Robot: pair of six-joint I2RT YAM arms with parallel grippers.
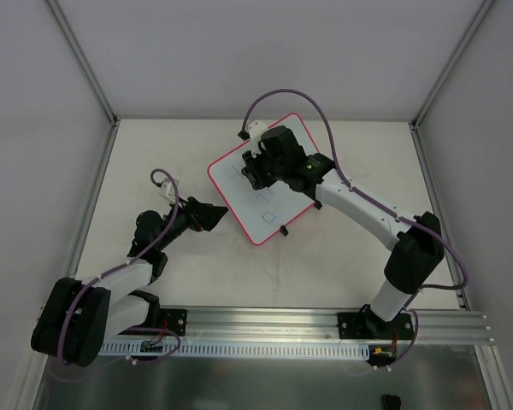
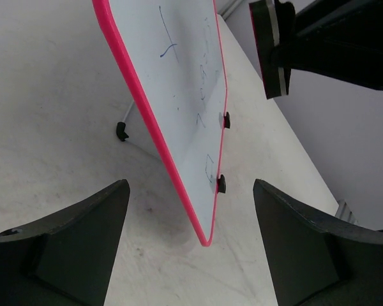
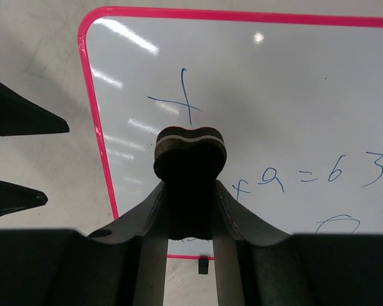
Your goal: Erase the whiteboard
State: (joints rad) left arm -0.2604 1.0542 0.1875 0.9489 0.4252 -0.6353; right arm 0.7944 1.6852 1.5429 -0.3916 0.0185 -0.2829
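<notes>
The whiteboard (image 1: pixel 278 192), white with a pink-red frame, lies at the table's middle and carries blue pen marks (image 3: pixel 188 102). Two black clips (image 2: pixel 221 184) sit on one edge. My right gripper (image 1: pixel 255 173) is shut on a black eraser block (image 3: pixel 190 156) and holds it over the board's upper left part, near a cross mark. In the left wrist view the eraser (image 2: pixel 271 48) looks a little clear of the surface. My left gripper (image 1: pixel 221 213) is open and empty. The board's near corner (image 2: pixel 207 237) lies beyond its spread fingers (image 2: pixel 76 248) without touching them.
A thin wire leg with a black foot (image 2: pixel 122 131) shows under the board's edge. Grey walls enclose the table on three sides. The metal base rail (image 1: pixel 265 329) runs along the near edge.
</notes>
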